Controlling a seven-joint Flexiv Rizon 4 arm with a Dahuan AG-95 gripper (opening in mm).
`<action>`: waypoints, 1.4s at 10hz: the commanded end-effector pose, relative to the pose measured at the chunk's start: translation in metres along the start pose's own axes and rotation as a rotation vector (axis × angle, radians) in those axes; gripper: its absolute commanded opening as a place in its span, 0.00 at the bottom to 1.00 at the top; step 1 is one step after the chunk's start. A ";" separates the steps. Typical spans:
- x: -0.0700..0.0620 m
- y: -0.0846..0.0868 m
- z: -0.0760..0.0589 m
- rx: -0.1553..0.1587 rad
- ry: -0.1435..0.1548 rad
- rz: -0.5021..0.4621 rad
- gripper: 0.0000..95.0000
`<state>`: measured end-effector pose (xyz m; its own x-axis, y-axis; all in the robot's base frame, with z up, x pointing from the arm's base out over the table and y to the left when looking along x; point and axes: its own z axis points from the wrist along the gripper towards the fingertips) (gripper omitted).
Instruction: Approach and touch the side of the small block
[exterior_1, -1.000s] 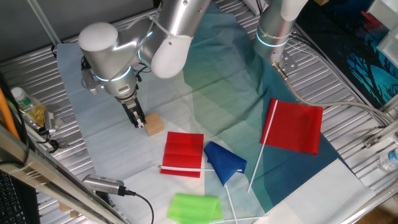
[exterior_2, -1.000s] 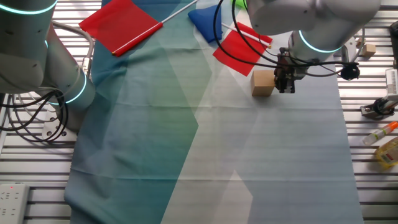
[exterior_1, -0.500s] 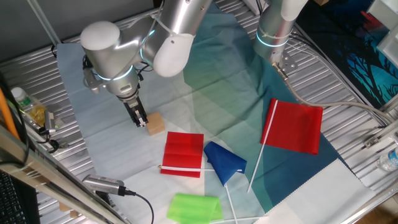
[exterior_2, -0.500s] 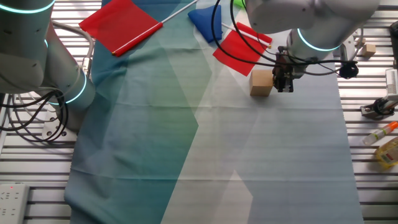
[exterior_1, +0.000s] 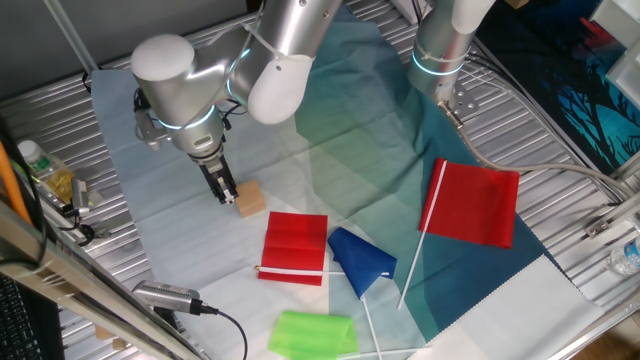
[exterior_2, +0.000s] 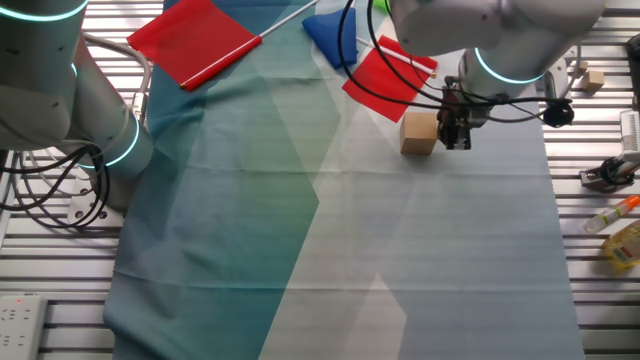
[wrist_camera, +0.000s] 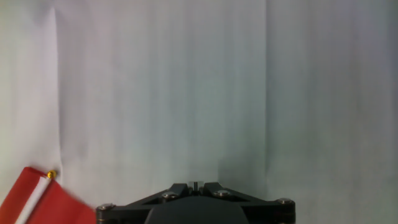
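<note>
Just beside my narrow, closed gripper (exterior_1: 227, 193) sits the small tan wooden cube (exterior_1: 250, 199), its side apparently touching my fingertips.

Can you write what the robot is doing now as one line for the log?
phase: touching | gripper: shut, at side of small block | block: on cloth, ungrasped

gripper (exterior_2: 455, 141) low, beside small block (exterior_2: 419, 133) | block on pale cloth (exterior_2: 400, 250), near red flag (exterior_2: 387, 72)
</note>
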<state>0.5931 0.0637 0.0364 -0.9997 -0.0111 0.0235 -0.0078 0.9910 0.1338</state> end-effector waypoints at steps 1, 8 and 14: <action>-0.005 -0.001 -0.001 0.004 0.002 -0.005 0.00; -0.027 -0.005 -0.011 0.015 0.019 -0.021 0.00; -0.032 0.002 -0.017 0.012 0.026 -0.002 0.00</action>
<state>0.6257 0.0663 0.0528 -0.9987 -0.0147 0.0494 -0.0085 0.9924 0.1227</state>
